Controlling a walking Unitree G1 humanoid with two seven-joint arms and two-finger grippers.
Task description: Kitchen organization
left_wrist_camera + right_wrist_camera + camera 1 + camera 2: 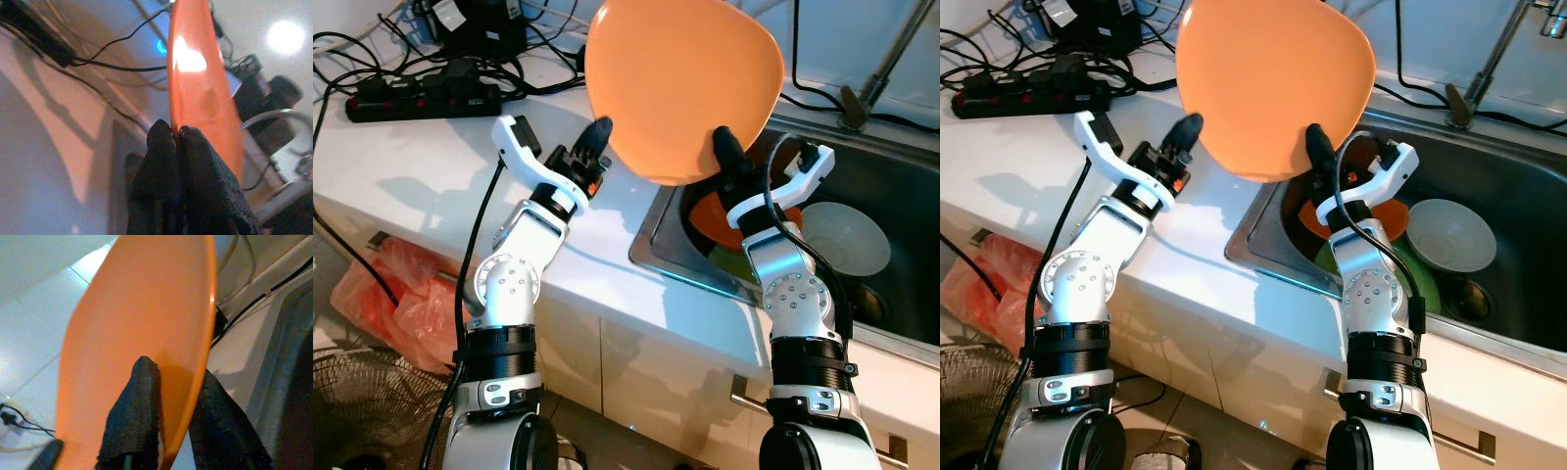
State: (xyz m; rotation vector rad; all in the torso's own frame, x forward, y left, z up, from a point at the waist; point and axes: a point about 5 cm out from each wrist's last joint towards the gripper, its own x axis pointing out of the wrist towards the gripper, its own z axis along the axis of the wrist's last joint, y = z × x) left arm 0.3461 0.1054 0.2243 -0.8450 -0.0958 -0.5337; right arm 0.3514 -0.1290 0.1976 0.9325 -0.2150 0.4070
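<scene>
From the left eye view we see both silver arms raised over the white countertop (431, 162), sharing one large orange rounded-square plate (680, 83) that is held up on edge above the corner of the stainless steel sink (891, 206). The left gripper (600, 137) pinches the plate's left rim; the right gripper (724, 152) clamps its lower right rim. A black power strip (421, 98) with tangled cables lies at the back of the counter. In the basin sit a pale round plate (845, 238) and a second orange dish (720, 217), and a red plastic bag (396, 294) hangs from the cabinet handle below the counter.

From the right eye view we see the same hold, the plate tilted upright, clear of the counter. A green dish (1410, 274) shows in the sink under the pale plate.

From the left wrist view we see the plate edge-on, its thin rim caught between the two black fingers (205, 181), which are nearly closed around it.

From the right wrist view we see one finger (132, 421) pressed on the plate's orange face and the other behind the rim, the pair closed only as far as the plate's thickness allows.
</scene>
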